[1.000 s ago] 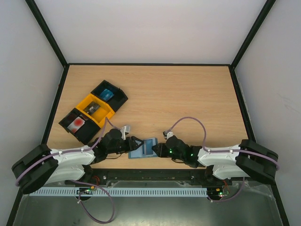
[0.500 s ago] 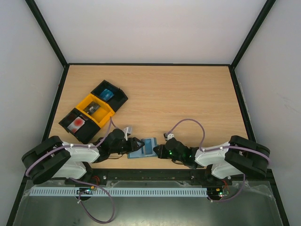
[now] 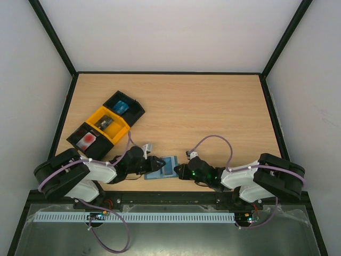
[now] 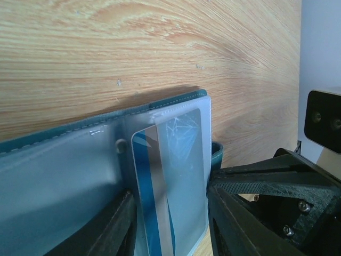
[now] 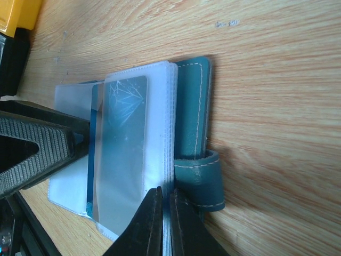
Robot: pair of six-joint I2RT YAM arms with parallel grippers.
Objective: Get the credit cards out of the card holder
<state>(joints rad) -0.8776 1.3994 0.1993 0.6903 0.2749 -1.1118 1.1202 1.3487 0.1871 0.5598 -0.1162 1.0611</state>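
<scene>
The blue-grey card holder (image 3: pixel 166 167) lies open near the table's front edge, between both grippers. In the left wrist view its teal cover (image 4: pixel 64 133) carries clear sleeves, and one sleeve holds a pale card with a blue stripe (image 4: pixel 170 176). My left gripper (image 4: pixel 170 194) is open, with one finger on each side of that card. My right gripper (image 5: pixel 166 194) is shut on the edge of the sleeve stack, beside the teal tab (image 5: pixel 200 178). The card also shows in the right wrist view (image 5: pixel 120 149). A white card with red marks (image 3: pixel 86 140) and a dark grey card (image 3: pixel 106 122) lie in trays.
Three trays sit in a diagonal row at the left: a black one (image 3: pixel 139 110) holding a blue card (image 3: pixel 121 107), a yellow one (image 3: pixel 95 114), and another black one (image 3: pixel 101 152). The left gripper (image 3: pixel 153 163) and right gripper (image 3: pixel 180 170) nearly meet over the holder.
Both arms' rear links have drawn in toward the middle. Both grippers have stayed at the card holder, and the holder has hardly moved.
</scene>
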